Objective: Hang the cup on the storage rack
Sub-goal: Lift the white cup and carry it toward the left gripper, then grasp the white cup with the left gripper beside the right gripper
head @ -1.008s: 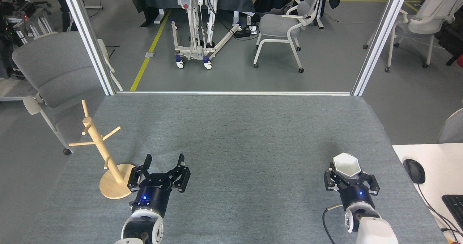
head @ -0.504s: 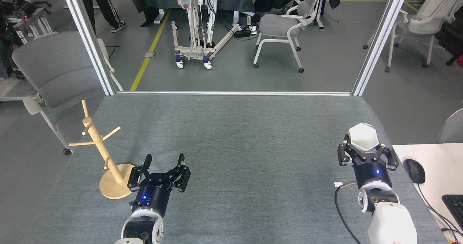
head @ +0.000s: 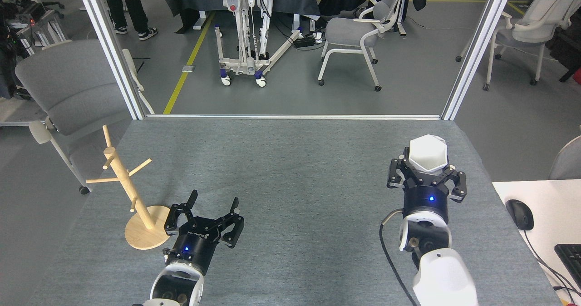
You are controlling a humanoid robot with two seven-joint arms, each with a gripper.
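Observation:
The white hexagonal cup [head: 428, 152] is held above the grey table at the right, with my right gripper [head: 425, 164] shut on it from the near side. The wooden storage rack [head: 130, 192] stands upright on its round disc base at the table's left, its pegs bare. Just right of that base, my left gripper [head: 212, 206] rests low over the table, open, with nothing between its fingers.
The grey table [head: 290, 170] spreads between the two arms. A white side desk with a mouse [head: 519, 214] and keyboard [head: 571, 256] sits at the right edge. Metal frame posts [head: 111, 51] rise at the far corners. A grey chair [head: 68, 97] stands behind the rack, and a person's legs [head: 127, 6] beyond.
My right gripper carried the cup up, then leftward and farther from me. My left gripper shifted slightly right. A person walked into view at the top left.

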